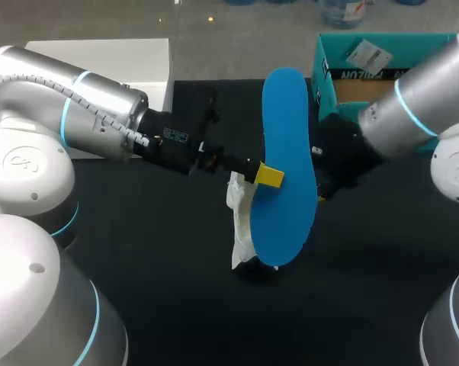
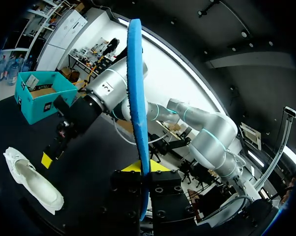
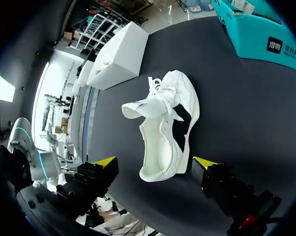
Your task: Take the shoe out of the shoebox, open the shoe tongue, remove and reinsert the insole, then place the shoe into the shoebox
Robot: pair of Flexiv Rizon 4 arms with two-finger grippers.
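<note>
Blue insole (image 1: 287, 168), broad in the head view and edge-on in the left wrist view, is held roughly flat, clamped between the fingers of the left gripper (image 2: 144, 169), near the white shoe (image 3: 167, 128) on the black surface (image 1: 161, 252), which is shown whole only in the two wrist views; teal shoebox (image 1: 329, 46) beyond.

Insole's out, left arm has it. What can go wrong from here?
1. The left gripper pinches the blue insole at one edge only; it may pivot or slip when pushed in.
2. The right gripper is open and the shoe lies unheld, so it may slide away.
</note>
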